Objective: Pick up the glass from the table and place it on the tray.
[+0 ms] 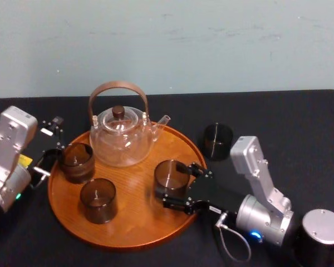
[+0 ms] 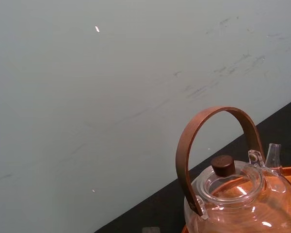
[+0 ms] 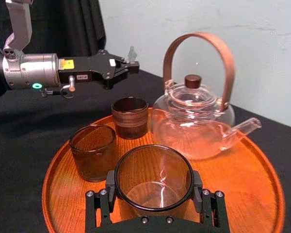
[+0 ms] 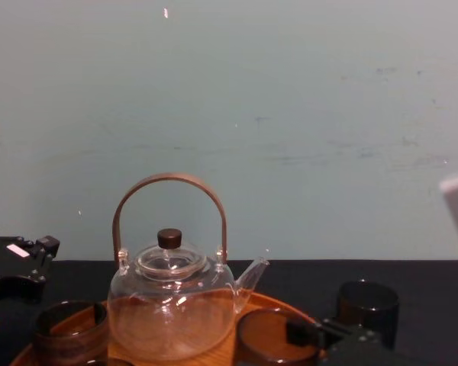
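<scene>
A dark smoked glass stands on the right part of the round orange-brown tray. My right gripper is shut on it, one finger against each side, as the right wrist view shows for the same glass. Whether its base rests on the wood I cannot tell. Another dark glass stands on the black table just off the tray's right rim. My left gripper hangs shut at the tray's left edge, holding nothing.
A clear glass teapot with a brown arched handle sits at the back of the tray. Two more dark glasses stand on its left half, the rear one close to my left gripper's fingers. A pale wall runs behind the table.
</scene>
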Action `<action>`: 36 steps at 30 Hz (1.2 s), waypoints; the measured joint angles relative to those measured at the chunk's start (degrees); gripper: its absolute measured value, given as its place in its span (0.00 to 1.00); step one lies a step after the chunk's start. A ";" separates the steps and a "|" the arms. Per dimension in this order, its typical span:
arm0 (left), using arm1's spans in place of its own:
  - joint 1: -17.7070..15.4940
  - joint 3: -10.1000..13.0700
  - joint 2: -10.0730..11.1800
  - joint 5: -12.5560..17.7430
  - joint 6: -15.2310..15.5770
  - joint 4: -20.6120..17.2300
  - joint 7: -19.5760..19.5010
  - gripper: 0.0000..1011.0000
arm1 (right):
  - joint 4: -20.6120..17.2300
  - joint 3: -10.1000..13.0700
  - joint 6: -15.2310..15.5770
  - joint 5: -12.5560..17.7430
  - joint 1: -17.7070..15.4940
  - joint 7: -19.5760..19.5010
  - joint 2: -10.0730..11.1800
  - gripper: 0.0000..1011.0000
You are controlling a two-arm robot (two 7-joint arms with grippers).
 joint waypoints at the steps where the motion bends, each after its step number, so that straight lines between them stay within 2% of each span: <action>1: 0.00 0.00 0.00 0.00 0.00 0.00 0.00 0.00 | 0.31 -0.24 0.05 -0.06 0.20 0.04 -0.17 0.89; 7: 0.00 0.00 0.00 0.00 0.00 0.00 0.00 0.00 | 2.14 -1.59 0.25 -0.22 1.45 0.19 -1.16 0.90; 24: 0.00 0.00 0.00 0.00 0.00 0.00 0.00 0.00 | 6.48 -3.00 0.19 -0.06 3.04 0.61 -2.45 0.89; 36: 0.00 0.00 0.00 0.00 0.00 0.00 0.00 0.00 | 7.66 -3.76 0.29 -0.87 3.59 0.55 -2.93 0.89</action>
